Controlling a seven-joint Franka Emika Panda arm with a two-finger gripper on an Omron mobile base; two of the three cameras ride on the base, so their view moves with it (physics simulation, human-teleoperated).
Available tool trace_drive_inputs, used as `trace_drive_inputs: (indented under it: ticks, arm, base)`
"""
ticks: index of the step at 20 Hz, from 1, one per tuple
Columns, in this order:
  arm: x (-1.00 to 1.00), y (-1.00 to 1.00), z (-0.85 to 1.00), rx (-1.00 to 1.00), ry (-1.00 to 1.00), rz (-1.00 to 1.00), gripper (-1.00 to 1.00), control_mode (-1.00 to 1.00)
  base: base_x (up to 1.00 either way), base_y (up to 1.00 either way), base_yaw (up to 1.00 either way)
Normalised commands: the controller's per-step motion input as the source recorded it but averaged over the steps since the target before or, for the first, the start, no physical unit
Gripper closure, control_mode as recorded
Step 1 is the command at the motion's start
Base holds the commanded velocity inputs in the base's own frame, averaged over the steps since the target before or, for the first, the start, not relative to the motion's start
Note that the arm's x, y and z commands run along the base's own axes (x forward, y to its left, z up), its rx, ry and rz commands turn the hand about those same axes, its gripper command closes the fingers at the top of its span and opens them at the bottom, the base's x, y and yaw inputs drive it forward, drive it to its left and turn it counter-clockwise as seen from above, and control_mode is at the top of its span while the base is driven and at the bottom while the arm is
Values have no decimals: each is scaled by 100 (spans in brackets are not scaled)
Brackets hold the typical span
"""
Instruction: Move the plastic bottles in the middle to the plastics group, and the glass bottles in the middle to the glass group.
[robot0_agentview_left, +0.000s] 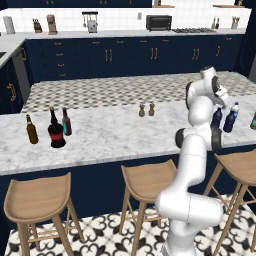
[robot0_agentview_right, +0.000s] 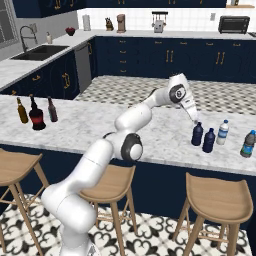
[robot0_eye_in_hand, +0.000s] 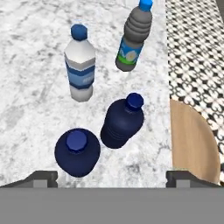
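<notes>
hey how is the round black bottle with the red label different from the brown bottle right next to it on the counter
The round black bottle has a squat, bulging body, while the brown bottle is slim and straight-sided. The black one wears a red label band; the brown one shows no such band. The black bottle stands taller, with a long thin neck. Both stand upright on the marble counter, close together but apart.

Even flat rendered light, soft faint shadows (slightly pixelated).
</notes>
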Motion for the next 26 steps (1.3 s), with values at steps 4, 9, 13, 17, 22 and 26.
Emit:
trace_drive_inputs:
  ticks: [4,9,13,17,22,26]
  arm:
    - [-99,59,10,-8,-7,15,-100,-100]
    - [-100,69,0,-8,-15,29,-100,-100]
    - [-100,52,0,-1,-26,34,-100,-100]
    - [-99,36,-1,0,-37,35,-100,-100]
    - [-90,35,-11,0,-36,43,-100,-100]
    - [-94,46,-1,0,-19,41,-100,-100]
  base:
    - [0,0,0]
    - [0,0,0]
    - [0,0,0]
    - [0,0,0]
    - [0,0,0]
    - [0,0,0]
